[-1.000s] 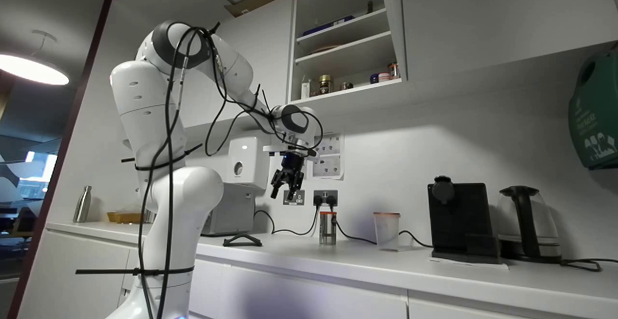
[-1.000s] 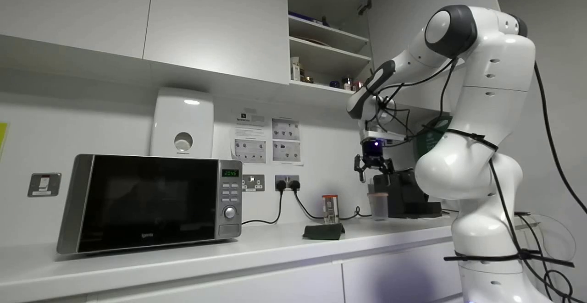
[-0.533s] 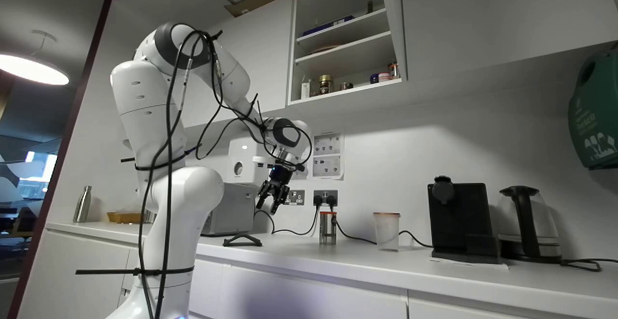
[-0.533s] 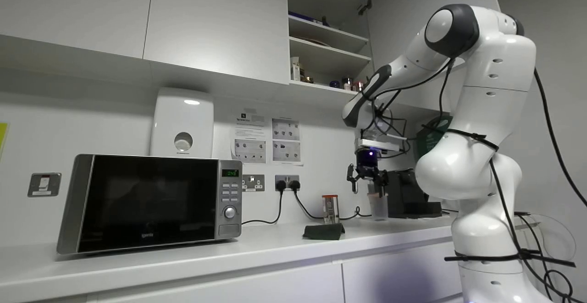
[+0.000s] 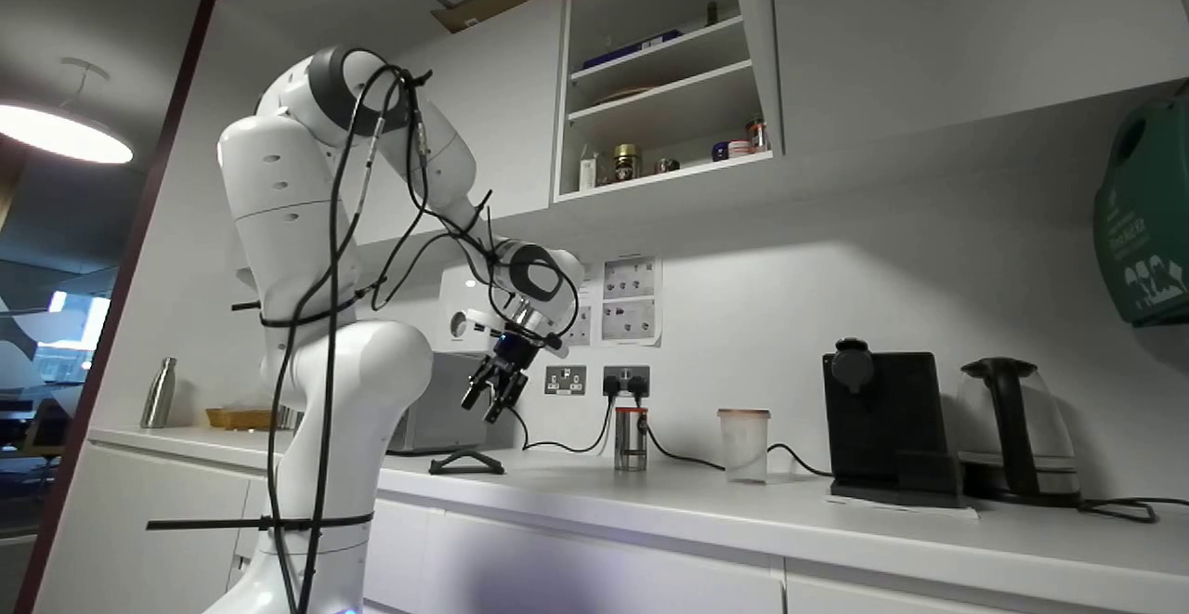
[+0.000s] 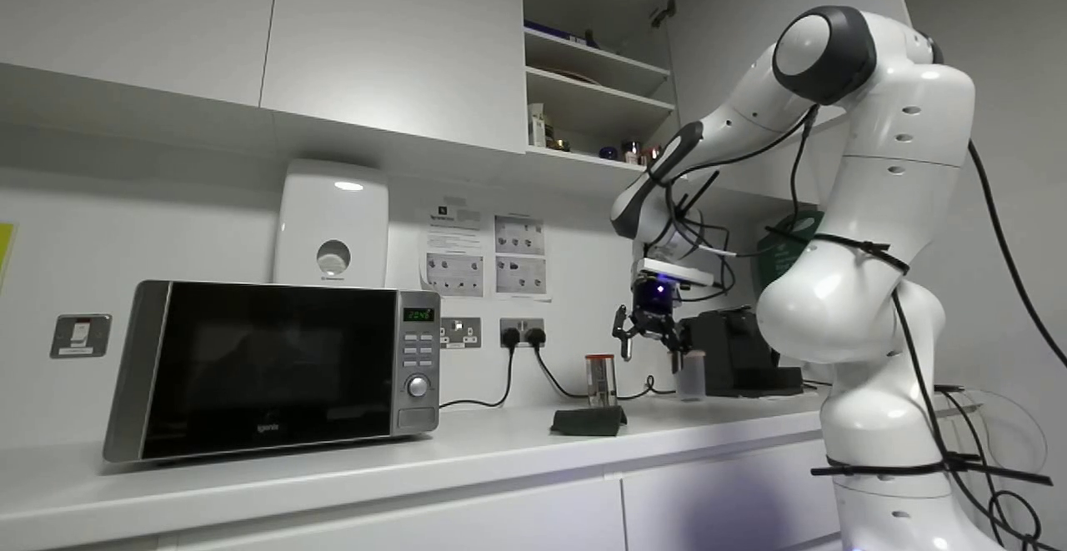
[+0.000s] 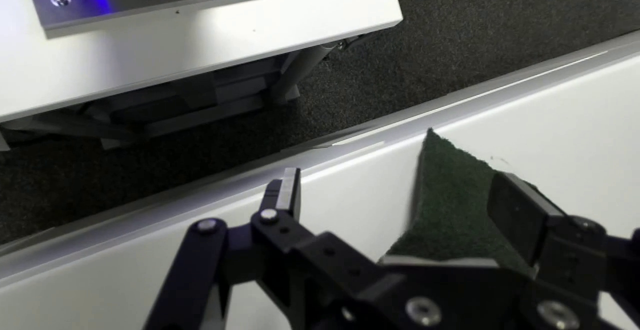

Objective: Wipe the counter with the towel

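The towel (image 6: 589, 422), a small dark green-grey cloth, lies with raised folds on the white counter (image 6: 500, 453). It also shows in an exterior view (image 5: 464, 454), where its middle arches up. My gripper (image 6: 652, 361) is open and empty, above the counter and apart from the towel, higher than it in both exterior views (image 5: 480, 411). In the wrist view the open jaws (image 7: 400, 197) frame the towel (image 7: 452, 205) below. The right finger overlaps it in the picture, and bare counter (image 7: 350, 195) shows by the left finger. The gripper body hides the towel's lower part.
A red-lidded tin (image 6: 601, 380) stands behind the towel. A microwave (image 6: 283, 372) stands beside it. A plastic tub (image 5: 744, 447), a black coffee machine (image 5: 887, 428) and a kettle (image 5: 1017, 433) stand further along. Cables (image 5: 581, 448) run along the wall. An open cupboard (image 5: 664, 84) hangs above.
My gripper has moved down and closer to the towel, leftward in both exterior views, and tilted more in one of them. It stays open. The towel has not moved.
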